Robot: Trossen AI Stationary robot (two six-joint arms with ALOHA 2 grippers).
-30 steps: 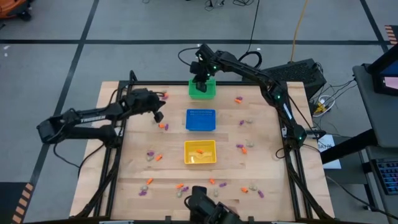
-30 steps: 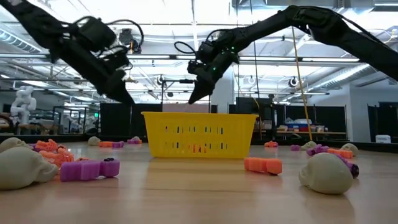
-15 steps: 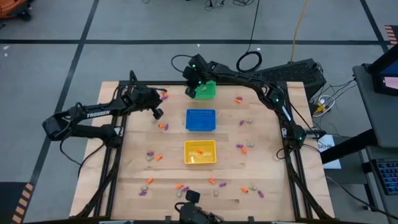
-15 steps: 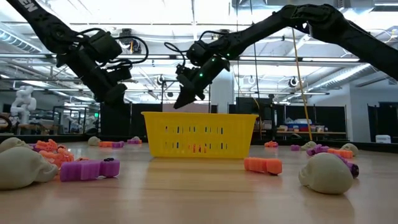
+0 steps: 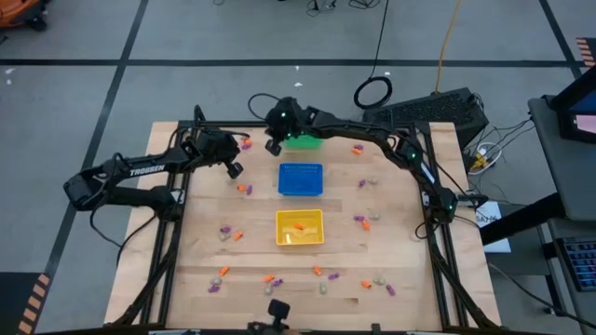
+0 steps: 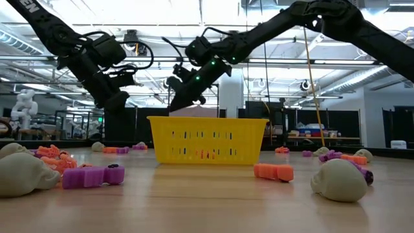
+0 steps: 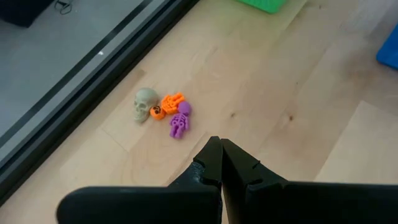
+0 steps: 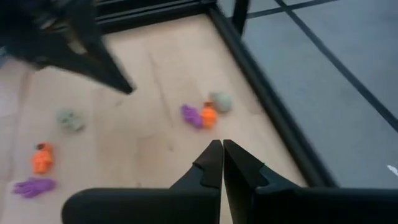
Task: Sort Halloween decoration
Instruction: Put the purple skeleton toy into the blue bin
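Note:
The decoration is many tiny orange, purple and pale trinkets scattered on the wooden table [image 5: 400, 242]. A cluster of a pale skull [image 7: 145, 102], an orange piece [image 7: 169, 104] and a purple skeleton [image 7: 180, 121] lies near the table's far left corner [image 5: 245, 142]. My left gripper [image 5: 235, 169] hovers shut just on the near side of this cluster [image 7: 221, 165]. My right gripper [image 5: 273, 147] hangs shut between the cluster and the green basket [image 5: 305, 140], and its wrist view shows the same three trinkets [image 8: 207, 114] ahead of its fingertips [image 8: 222, 163]. Neither gripper holds anything.
The blue basket [image 5: 301, 179] and the yellow basket [image 5: 299, 227], which holds orange pieces, stand in a row down the table's middle. More trinkets lie along the near edge [image 5: 270, 278] and right side [image 5: 365, 220]. A black frame rail [image 8: 261, 93] borders the table beside the cluster.
My right gripper has swung from above the green basket toward the table's left, moving closer to the trinket cluster and my left gripper. The trinkets and baskets have stayed where they were.

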